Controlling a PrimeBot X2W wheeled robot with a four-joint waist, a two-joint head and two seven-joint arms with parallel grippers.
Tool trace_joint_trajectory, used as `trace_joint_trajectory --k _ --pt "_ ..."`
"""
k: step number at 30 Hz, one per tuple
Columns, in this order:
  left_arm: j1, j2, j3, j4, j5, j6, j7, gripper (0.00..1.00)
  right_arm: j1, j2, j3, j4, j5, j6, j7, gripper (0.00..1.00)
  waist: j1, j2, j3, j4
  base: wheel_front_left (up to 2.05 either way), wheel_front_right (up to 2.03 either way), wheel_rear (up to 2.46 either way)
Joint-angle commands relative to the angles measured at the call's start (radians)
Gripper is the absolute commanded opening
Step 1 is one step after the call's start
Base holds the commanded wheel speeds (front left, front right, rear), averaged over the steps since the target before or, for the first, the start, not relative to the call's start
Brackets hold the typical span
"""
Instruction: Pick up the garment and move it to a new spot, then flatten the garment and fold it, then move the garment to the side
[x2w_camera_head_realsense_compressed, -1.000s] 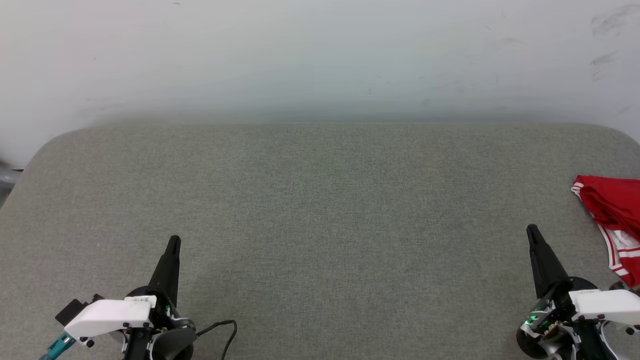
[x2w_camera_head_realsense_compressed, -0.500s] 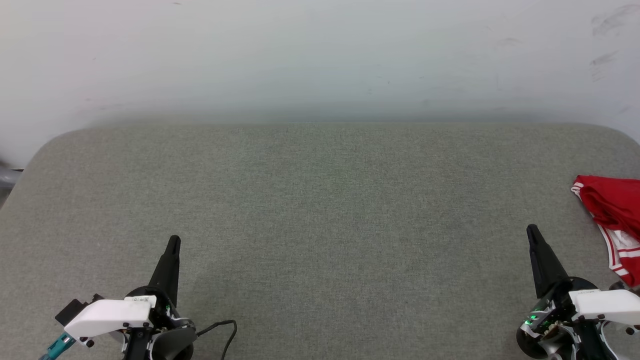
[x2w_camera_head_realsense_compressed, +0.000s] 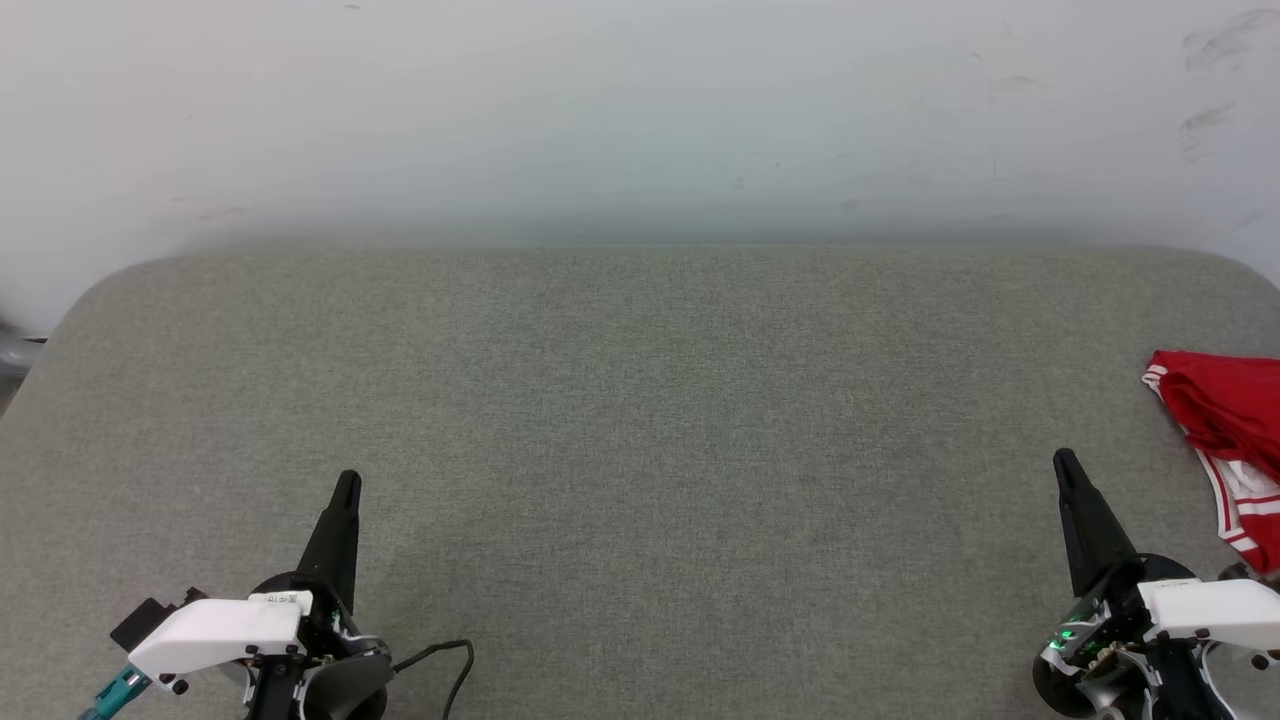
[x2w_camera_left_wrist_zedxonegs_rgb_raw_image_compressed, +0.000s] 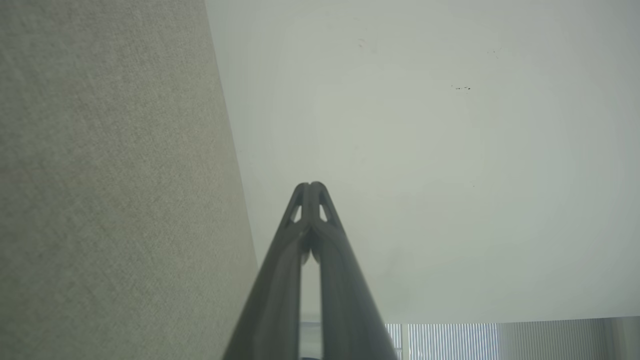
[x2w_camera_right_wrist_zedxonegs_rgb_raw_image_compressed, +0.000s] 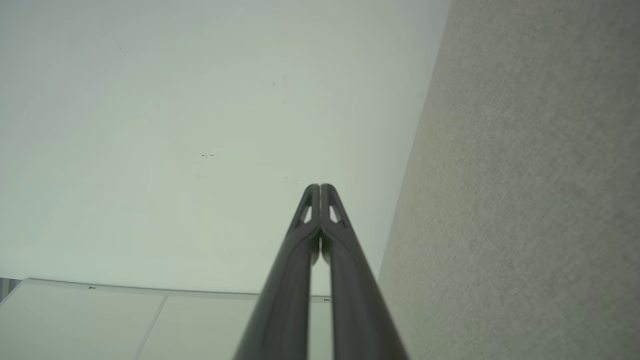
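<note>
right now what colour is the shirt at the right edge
Red with white-and-red striped trim; the shirt shows best in the head view.

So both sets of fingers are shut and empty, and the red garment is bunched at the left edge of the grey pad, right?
Not quite. The garment is bunched at the right edge of the grey pad, off to the right of the right fingers, as the head view shows. The rest holds: the left fingers and the right fingers are shut and empty.
</note>
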Motion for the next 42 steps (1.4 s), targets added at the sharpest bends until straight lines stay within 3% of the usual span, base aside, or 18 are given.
trace_joint_trajectory --k 1,42 --pt "-0.008 -0.001 0.003 0.000 0.002 0.000 0.003 0.00 -0.013 0.004 -0.001 0.001 -0.008 0.000 0.002 0.00 0.0000 0.0000 0.000 0.000 0.00 0.00 0.00" --pt "-0.008 -0.002 0.004 0.000 0.003 0.000 0.004 0.00 -0.014 0.005 -0.001 0.001 -0.007 0.000 0.002 0.00 0.0000 0.0000 0.000 0.000 0.00 0.00 0.00"
